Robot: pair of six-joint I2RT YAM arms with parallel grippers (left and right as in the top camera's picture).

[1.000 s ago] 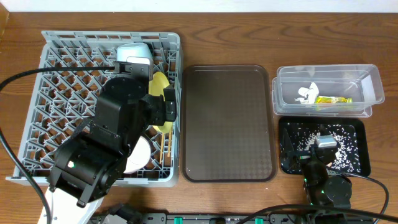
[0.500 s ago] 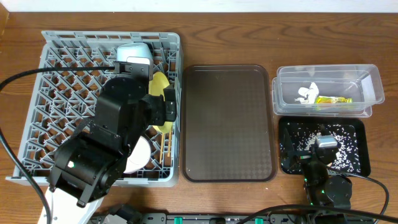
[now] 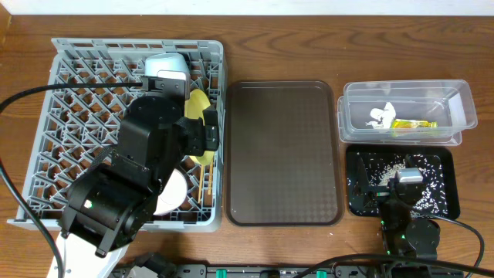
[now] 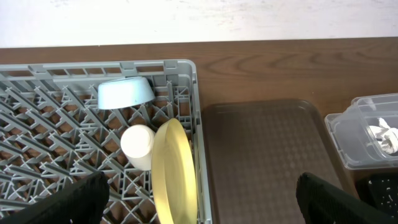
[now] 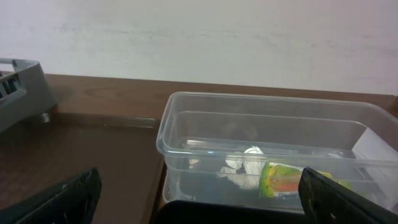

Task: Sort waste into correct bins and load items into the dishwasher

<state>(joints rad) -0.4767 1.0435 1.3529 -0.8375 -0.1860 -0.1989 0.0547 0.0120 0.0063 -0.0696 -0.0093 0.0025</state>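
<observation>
The grey dishwasher rack (image 3: pixel 46 116) holds a light blue bowl (image 3: pixel 166 62) upside down, a cream cup (image 4: pixel 138 146) and a yellow plate (image 4: pixel 174 168) standing on edge. Thin chopsticks (image 3: pixel 205 184) lie near the rack's right wall. My left gripper (image 4: pixel 202 202) hovers over the plate, open and empty, one finger over the rack and one over the brown tray. The clear tub (image 5: pixel 186 124) contains a white tissue (image 5: pixel 245 163) and a yellow-green wrapper (image 5: pixel 287 179). White crumbs (image 3: pixel 374 171) lie in the black tray (image 3: pixel 451 202). My right gripper (image 3: pixel 408 179) hangs open above that tray, holding nothing.
A large brown serving tray (image 3: pixel 283 150) lies between the rack and the two bins. The left arm's bulk (image 3: pixel 131 177) covers the rack's lower middle. A pale wall runs behind the table's far edge.
The right gripper has drifted slightly right and toward the near edge over the black tray. The left arm and all objects stay where they were.
</observation>
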